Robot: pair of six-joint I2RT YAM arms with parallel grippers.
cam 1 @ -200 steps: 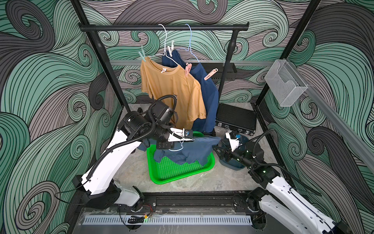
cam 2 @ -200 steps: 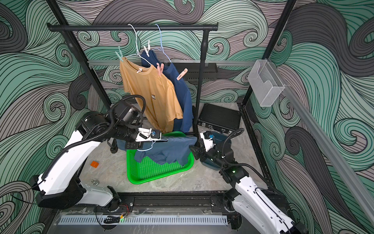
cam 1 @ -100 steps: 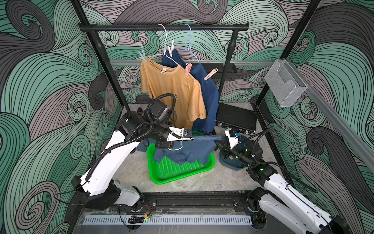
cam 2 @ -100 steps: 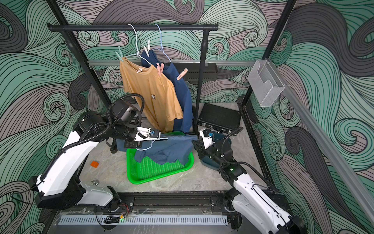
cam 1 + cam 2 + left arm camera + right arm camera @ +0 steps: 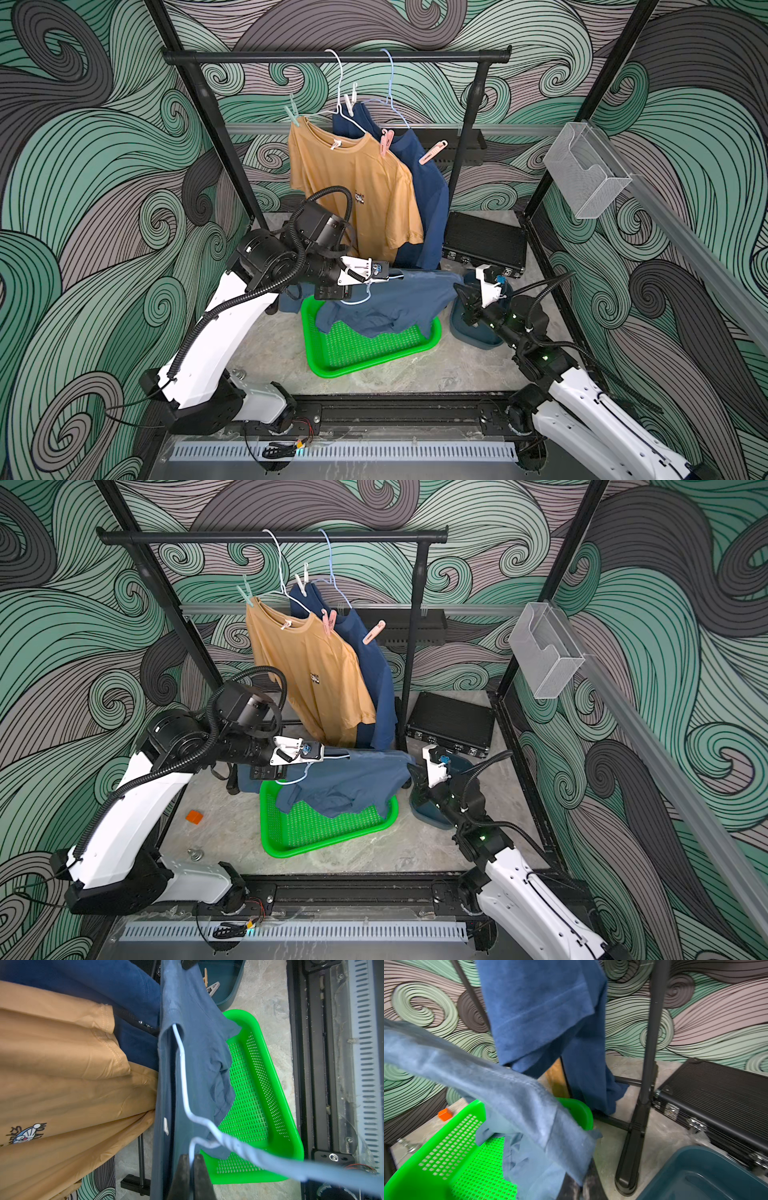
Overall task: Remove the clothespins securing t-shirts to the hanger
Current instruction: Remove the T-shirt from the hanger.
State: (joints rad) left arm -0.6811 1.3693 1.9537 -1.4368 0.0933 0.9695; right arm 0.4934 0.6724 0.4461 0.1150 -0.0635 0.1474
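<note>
Right fingers (image 5: 581, 1186) have closed fully on the loose edge of the medium blue tee (image 5: 395, 299). Left fingers (image 5: 194, 1167) are clamped tight on the pale blue wire hanger (image 5: 182, 1076) that carries this tee. The cloth spans between the two sets of fingers and sags into the green basket (image 5: 374, 370) just beneath them.

No peg shows on this tee. An orange clothespin (image 5: 205, 975) and a grey-white clothespin (image 5: 213, 988) lie in the bin, just beside the right fingers, so one shirt of three looks finished.

Well above both sets of fingers, four pegs remain. A mint clothespin (image 5: 293, 114), white clothespin (image 5: 351, 97), pink clothespin (image 5: 386, 141) and peach clothespin (image 5: 433, 152) hold the mustard tee (image 5: 357, 183) and navy tee (image 5: 428, 199) on hangers hooked over the black rail (image 5: 436, 57).

Left arm reaches forward roughly level. Right arm stretches low over the worktop (image 5: 270, 353), forearm rising toward the tee.
</note>
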